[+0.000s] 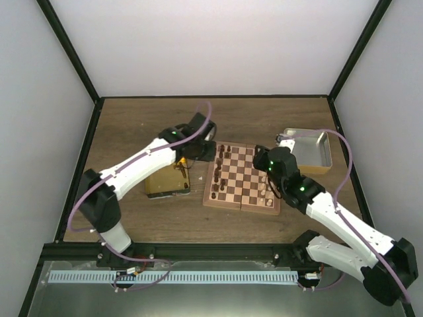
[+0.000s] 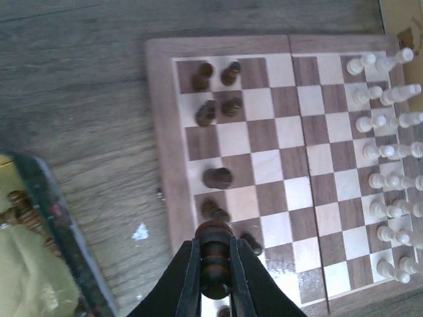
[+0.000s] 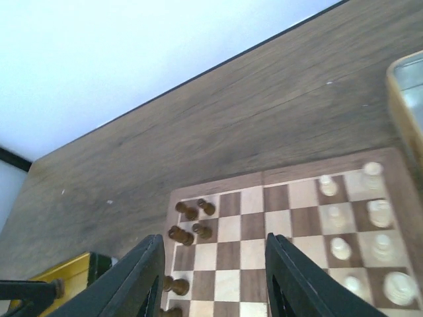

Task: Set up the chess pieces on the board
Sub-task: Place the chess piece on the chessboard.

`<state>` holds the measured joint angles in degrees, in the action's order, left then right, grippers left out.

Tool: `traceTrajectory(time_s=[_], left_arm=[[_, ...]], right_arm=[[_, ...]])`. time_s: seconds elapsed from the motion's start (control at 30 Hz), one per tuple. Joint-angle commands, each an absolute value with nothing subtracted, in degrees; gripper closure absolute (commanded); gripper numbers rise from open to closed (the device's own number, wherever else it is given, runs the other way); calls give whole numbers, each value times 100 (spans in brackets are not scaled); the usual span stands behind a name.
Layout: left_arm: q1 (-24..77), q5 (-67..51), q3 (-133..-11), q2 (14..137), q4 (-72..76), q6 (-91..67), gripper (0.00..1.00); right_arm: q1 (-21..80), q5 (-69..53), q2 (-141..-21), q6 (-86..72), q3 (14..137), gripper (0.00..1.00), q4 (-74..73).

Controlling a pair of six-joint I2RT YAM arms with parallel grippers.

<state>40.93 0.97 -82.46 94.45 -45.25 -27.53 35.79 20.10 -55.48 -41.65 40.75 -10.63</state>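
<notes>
The left gripper [image 2: 215, 246] is clamped on 1 dark brown turned wooden chessman [image 2: 215, 267], its 2 black fingers pressed flat against the piece's sides. The piece hangs over the edge rows of the square wooden chessboard [image 2: 264, 132] with light and dark checkered squares and a tan border. Just ahead of the fingertips, 7 more dark brown chessmen [image 2: 218, 177] stand or lie scattered on the 2 nearest columns. Across the board from this gripper, the pale cream chessmen [image 2: 390, 152] fill 2 rows. To the gripper's left lies a shiny gold tin [image 2: 39, 264] with loose brown pieces in it.

In the top view the left arm [image 1: 142, 162] rises from its base, bends at the elbow and reaches forward and rightward, its wrist tipped down at the board's far left corner.

The right gripper [image 3: 213, 241] has its jaws apart with nothing between them, and checkered squares show through the gap. It hovers above the board, with dark chessmen ahead to its left and cream ones to its right. The right arm [image 1: 330, 211] stretches from its base forward and leftward, wrist over the board's right edge, with a silver rectangular tin [image 1: 307, 150] just beyond it.
</notes>
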Motion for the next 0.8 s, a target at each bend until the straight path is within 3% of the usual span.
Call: traceTrajectory(time_s=[0.0,0.43,0.77], left_arm=[[4666,635,-8987,10168,-5010,-2853,92],[5256,1041,-10882,12229,-5732,-2920,91],[4969,1226,-11072,12696,-5824,-3156,91]], right_arm=[[3551,3018,-5008,-4685,3947,56,-1632],[3551,3820,-3591,-5107,3544,56,-2277],[3551,3600,-3574,-5010,3326,55,-2026]])
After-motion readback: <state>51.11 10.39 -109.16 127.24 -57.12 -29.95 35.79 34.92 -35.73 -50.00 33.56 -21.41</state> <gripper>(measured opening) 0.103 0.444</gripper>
